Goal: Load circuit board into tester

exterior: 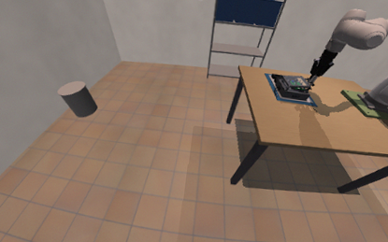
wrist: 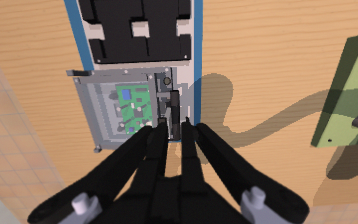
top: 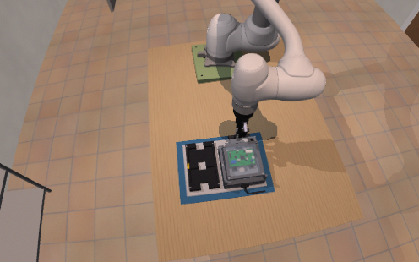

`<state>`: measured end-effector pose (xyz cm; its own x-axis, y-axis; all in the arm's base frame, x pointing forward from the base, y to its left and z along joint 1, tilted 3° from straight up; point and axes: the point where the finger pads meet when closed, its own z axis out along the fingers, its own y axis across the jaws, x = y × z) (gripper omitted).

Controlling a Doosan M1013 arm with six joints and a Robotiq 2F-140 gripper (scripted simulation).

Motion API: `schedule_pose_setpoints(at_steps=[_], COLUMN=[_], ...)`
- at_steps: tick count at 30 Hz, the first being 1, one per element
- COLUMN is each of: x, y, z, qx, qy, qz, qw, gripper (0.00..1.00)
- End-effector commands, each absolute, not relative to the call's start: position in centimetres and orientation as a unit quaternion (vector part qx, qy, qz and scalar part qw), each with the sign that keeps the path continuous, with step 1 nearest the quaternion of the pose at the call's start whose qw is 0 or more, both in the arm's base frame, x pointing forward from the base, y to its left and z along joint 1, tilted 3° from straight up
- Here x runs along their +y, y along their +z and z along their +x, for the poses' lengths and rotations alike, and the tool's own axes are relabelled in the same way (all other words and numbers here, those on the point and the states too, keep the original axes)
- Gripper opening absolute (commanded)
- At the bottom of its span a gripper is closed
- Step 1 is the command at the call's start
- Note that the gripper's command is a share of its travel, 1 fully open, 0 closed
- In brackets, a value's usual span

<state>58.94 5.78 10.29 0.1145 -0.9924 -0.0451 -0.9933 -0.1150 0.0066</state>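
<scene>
The green circuit board (top: 241,158) (wrist: 134,109) (exterior: 293,85) lies inside the tester (top: 244,166), under its see-through lid (wrist: 86,107). The lid lies low over the board; I cannot tell whether it is latched. My gripper (top: 242,134) (exterior: 312,80) (wrist: 176,113) is at the tester's edge nearest the robot's base, shut on the lid's black handle (wrist: 174,102). The black tray (top: 203,166) (wrist: 135,25) stands beside the tester, and both its pockets look empty.
Tray and tester stand on a blue mat (top: 186,199) (wrist: 80,35) on the wooden table (top: 296,194) (exterior: 318,127). The robot's green base plate (top: 207,69) (exterior: 367,105) (wrist: 340,100) is at the table's far end. A shelf unit (exterior: 247,29) stands behind the table, and a grey bin (exterior: 77,98) on the floor.
</scene>
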Motion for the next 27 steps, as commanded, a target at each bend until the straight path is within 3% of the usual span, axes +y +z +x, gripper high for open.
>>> schedule_pose_setpoints(at_steps=[1,27], x=[5.8,5.8], y=[10.0,8.5], z=[58.9,58.8], qx=[0.665,0.665], qy=[0.019,0.019], qz=[-0.746,-0.746], qw=[0.013,0.013], gripper=[0.00,0.00])
